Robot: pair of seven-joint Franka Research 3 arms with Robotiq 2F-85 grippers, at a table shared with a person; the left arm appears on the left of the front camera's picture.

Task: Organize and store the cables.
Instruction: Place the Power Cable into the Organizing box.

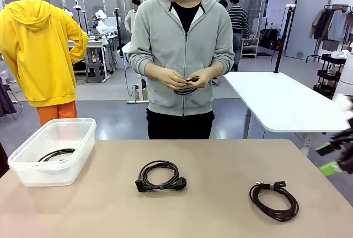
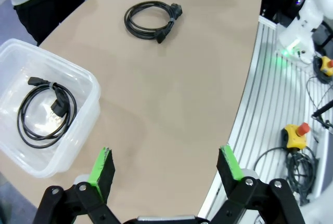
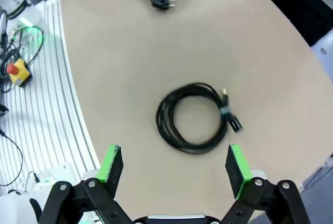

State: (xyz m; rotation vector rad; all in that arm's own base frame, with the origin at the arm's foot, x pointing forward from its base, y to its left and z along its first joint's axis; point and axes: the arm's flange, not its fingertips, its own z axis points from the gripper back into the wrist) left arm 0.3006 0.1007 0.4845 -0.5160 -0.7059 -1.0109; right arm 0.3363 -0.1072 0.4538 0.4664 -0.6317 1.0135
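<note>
At twelve o'clock from the right gripper (image 3: 173,157), very near, lies a cable coil (image 3: 164,125). That gripper is wide open, empty, and the nearer one.

L gripper (image 2: 167,166): jaws spread wide, nothing btwn them, green pads (image 2: 105,166) at approx 7 & 5 o'clock of the L wrist view, aimed downward. R gripper (image 3: 174,166): same pose, wide apart & empty, pads at 7 & 5 o'clock. Front view: R gripper blurred at the 4 o'clock edge. Person's pic-left hand (image 1: 170,78) & person's pic-right hand (image 1: 202,77) meet near 12 o'clock at waist height, elbows bent, fingers pinched together.
</note>
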